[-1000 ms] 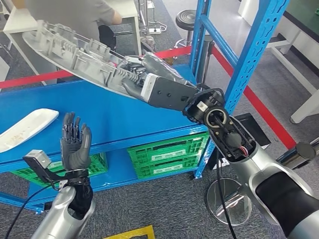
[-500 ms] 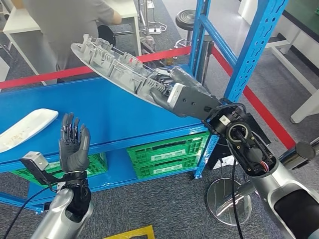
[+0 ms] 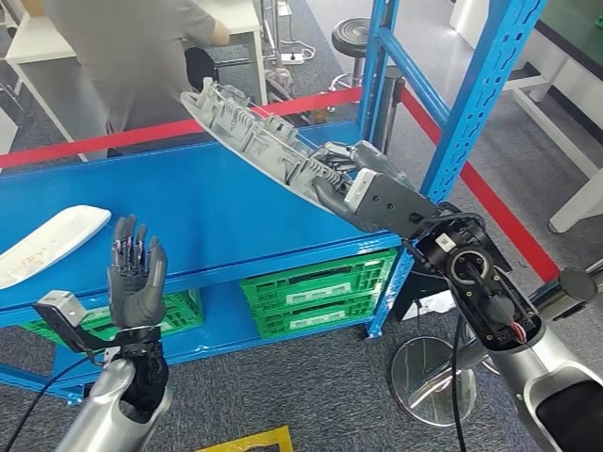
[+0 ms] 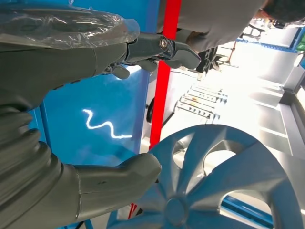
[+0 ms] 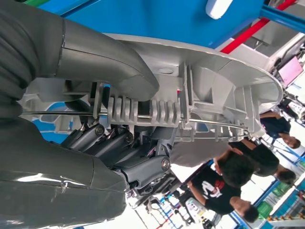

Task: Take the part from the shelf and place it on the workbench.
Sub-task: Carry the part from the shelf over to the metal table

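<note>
Above the blue shelf [image 3: 206,212] I have the right hand [image 3: 355,188] gripping one end of the long grey part [image 3: 256,141], thumb over one face and the fingers [image 5: 118,143] curled under the ribbed side, as my right wrist view shows clearly. I see the part held clear of the shelf top, tilted, its free end pointing up and away toward the red barrier tape [image 3: 85,146]. My left hand [image 3: 135,278] is raised in front of the shelf's lower edge, fingers pointing up, close together and holding nothing; in the left wrist view its thumb [image 4: 118,176] and dark fingers [image 4: 158,47] stand well apart. A white part [image 3: 50,240] lies flat on the shelf top near its left end, well apart from both hands. Two green crates [image 3: 320,292] sit on the lower level. Behind the shelf a person [image 3: 135,47] in a grey top stands by a white table [image 3: 28,38]. A grey wheel cover [image 4: 223,181] shows in my left wrist view.
</note>
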{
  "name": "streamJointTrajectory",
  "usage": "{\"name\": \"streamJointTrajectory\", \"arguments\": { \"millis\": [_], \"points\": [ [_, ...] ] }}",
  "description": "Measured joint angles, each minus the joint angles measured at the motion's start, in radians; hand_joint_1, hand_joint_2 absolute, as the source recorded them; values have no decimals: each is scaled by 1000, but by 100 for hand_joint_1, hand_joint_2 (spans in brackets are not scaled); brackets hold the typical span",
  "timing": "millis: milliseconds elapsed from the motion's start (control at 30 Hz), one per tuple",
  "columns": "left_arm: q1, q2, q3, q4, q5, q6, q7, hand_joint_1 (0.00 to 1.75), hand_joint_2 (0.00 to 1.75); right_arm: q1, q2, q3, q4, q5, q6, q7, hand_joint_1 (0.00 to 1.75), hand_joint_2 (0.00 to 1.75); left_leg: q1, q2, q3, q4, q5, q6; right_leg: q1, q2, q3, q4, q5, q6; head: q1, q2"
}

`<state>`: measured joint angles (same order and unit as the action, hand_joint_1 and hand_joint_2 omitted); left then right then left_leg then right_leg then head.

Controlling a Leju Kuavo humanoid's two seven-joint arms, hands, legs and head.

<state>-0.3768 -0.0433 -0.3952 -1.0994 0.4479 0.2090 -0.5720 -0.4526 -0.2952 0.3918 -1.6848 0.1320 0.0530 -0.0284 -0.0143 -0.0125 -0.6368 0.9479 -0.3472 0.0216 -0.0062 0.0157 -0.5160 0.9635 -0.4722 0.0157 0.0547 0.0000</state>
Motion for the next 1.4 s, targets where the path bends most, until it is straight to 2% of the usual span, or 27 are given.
{"name": "streamJointTrajectory", "arguments": {
  "millis": [200, 267, 300, 333, 400, 433, 467, 500, 567, 600, 633, 667, 733, 800, 833, 900, 933, 967, 1000, 1033, 1100, 1133, 1167, 1233, 1300, 1333, 1400],
  "points": [
    [0, 4, 0, 0, 0, 0, -1, 0, 175, 6, -1, -8, -8, 0, 0, -3, 175, 175, -3, 0, -2, 6, -9, 11, -2, 0, 4, -4, -5, 8, 0, 0],
    [0, 4, 0, -3, 0, -1, -1, 0, 175, 7, -1, -12, -12, 0, 0, -3, 175, 175, 5, 2, 9, -10, -8, 16, 1, -1, 5, -2, -12, 13, 0, 0],
    [-1, 3, 0, -5, 0, -1, -2, 0, 175, 8, -2, -14, -14, 0, 0, -3, 175, 175, 10, 3, 18, -20, -6, 18, 1, -2, -4, 19, -26, 16, 3, 0],
    [-2, 3, 0, -6, 0, -1, -2, 0, 175, 9, -3, -15, -16, 0, 0, -3, 175, 175, 14, 4, 26, -28, -5, 20, 1, -3, -24, 64, -49, 20, 6, 0],
    [-1, 1, 0, -6, 1, -2, -2, 0, 175, 10, -4, -16, -18, 0, 0, -4, 175, 175, 17, 5, 33, -31, -6, 21, -6, -5, -96, 204, -108, 29, 15, 0],
    [0, 1, 0, -6, 1, -2, -2, 0, 175, 12, -5, -17, -19, 1, 0, -4, 175, 175, 18, 5, 33, -30, -8, 20, -10, -5, -131, 263, -124, 34, 17, 0],
    [2, 1, 0, -6, 1, -2, -2, 0, 175, 13, -6, -17, -19, 1, 0, -4, 175, 175, 20, 5, 34, -28, -10, 18, -14, -6, -153, 289, -120, 39, 19, 0],
    [3, 1, 0, -6, 1, -2, -2, 0, 175, 15, -7, -17, -19, 2, 0, -4, 175, 175, 23, 4, 34, -24, -13, 13, -19, -7, -153, 273, -95, 44, 20, 0],
    [4, 1, 0, -6, 1, -2, -2, 0, 175, 16, -9, -17, -21, 3, 1, -3, 175, 175, 32, 2, 34, -9, -23, -1, -28, -8, -105, 144, -13, 59, 24, 0],
    [4, 1, 0, -6, 1, -2, -3, 0, 175, 16, -9, -17, -23, 4, 1, -3, 175, 175, 33, 0, 31, 2, -29, -10, -30, -6, -79, 80, 16, 63, 28, 0],
    [4, 0, 0, -6, 2, -2, -4, 0, 175, 15, -9, -18, -26, 5, 2, -2, 175, 175, 33, -1, 28, 10, -32, -17, -31, -4, -60, 40, 31, 62, 31, 0],
    [4, 0, 0, -7, 2, -2, -5, 0, 175, 15, -10, -19, -29, 6, 3, 0, 175, 175, 32, -2, 24, 16, -32, -23, -30, 0, -53, 25, 32, 58, 31, 0],
    [5, 0, -1, -7, 4, -3, -6, 0, 175, 16, -10, -22, -33, 8, 4, 6, 175, 175, 32, -2, 20, 15, -27, -33, -27, 3, -55, 30, 34, 40, 22, 0],
    [5, 0, -1, -7, 4, -3, -6, 0, 175, 16, -10, -23, -38, 8, 5, 11, 175, 175, 34, 2, 9, 38, -46, -42, -27, 3, -59, 31, 41, 26, 12, 0],
    [4, 0, -1, -7, 4, -4, -7, 0, 175, 16, -11, -25, -42, 8, 5, 12, 175, 175, 34, 5, -9, 79, -74, -45, -28, 2, -62, 30, 45, 20, 8, 0],
    [4, -1, -1, -7, 5, -7, -8, 0, 175, 16, -12, -28, -46, 12, 6, 10, 175, 175, 33, 8, -69, 219, -147, -49, -24, 0, -70, 30, 50, 10, 0, 0],
    [4, -1, -1, -6, 6, -10, -9, 0, 175, 15, -12, -29, -47, 17, 8, 8, 175, 175, 33, 8, -98, 287, -174, -48, -21, 0, -74, 30, 53, 6, -1, 0],
    [3, -2, -2, -5, 7, -14, -12, 0, 175, 13, -12, -29, -47, 23, 12, 5, 175, 175, 31, 7, -115, 327, -185, -45, -17, 0, -78, 30, 55, 3, -2, 0],
    [1, -3, -2, -3, 8, -18, -16, 0, 175, 9, -12, -28, -47, 30, 16, 1, 175, 175, 28, 7, -112, 327, -178, -38, -12, 0, -80, 30, 57, 0, -3, 0],
    [-2, -4, -3, -2, 9, -22, -21, 0, 175, 3, -12, -28, -47, 34, 19, -2, 175, 175, 24, 7, -87, 282, -153, -28, -7, 1, -82, 30, 59, -3, -4, 0],
    [-11, -6, -4, -1, 12, -26, -28, 0, 175, -12, -12, -27, -47, 37, 24, -7, 175, 175, 9, 8, -4, 131, -98, 3, 0, 1, -83, 29, 62, -5, -4, 0],
    [-16, -8, -5, -1, 13, -27, -30, 0, 175, -19, -12, -27, -47, 37, 27, -9, 175, 175, 2, 10, 28, 71, -79, 15, 2, 1, -84, 29, 64, -4, -2, 0],
    [-20, -9, -6, -1, 14, -28, -31, 0, 175, -25, -12, -26, -47, 36, 29, -11, 175, 175, -4, 12, 45, 36, -71, 23, 1, 0, -85, 29, 66, -1, -2, 0],
    [-24, -11, -7, -1, 16, -27, -33, 0, 175, -33, -12, -24, -48, 34, 35, -12, 175, 175, -9, 14, 48, 19, -63, 24, -2, -3, -87, 25, 71, 7, -3, 0],
    [-24, -14, -7, -1, 17, -26, -33, 0, 175, -39, -12, -20, -51, 31, 40, -12, 175, 175, -2, 15, 50, 2, -49, 21, -2, -5, -94, 36, 59, 17, -2, 0],
    [-24, -16, -8, -1, 17, -26, -33, 0, 175, -44, -12, -18, -53, 28, 41, -12, 175, 175, 3, 16, 50, -8, -41, 21, -2, -6, -106, 65, 36, 22, 1, 0],
    [-23, -20, -8, 0, 17, -25, -32, 0, 175, -53, -12, -14, -55, 25, 42, -12, 175, 175, 7, 17, 47, -16, -31, 22, -3, -7, -148, 177, -39, 31, 9, 0]
  ]
}}
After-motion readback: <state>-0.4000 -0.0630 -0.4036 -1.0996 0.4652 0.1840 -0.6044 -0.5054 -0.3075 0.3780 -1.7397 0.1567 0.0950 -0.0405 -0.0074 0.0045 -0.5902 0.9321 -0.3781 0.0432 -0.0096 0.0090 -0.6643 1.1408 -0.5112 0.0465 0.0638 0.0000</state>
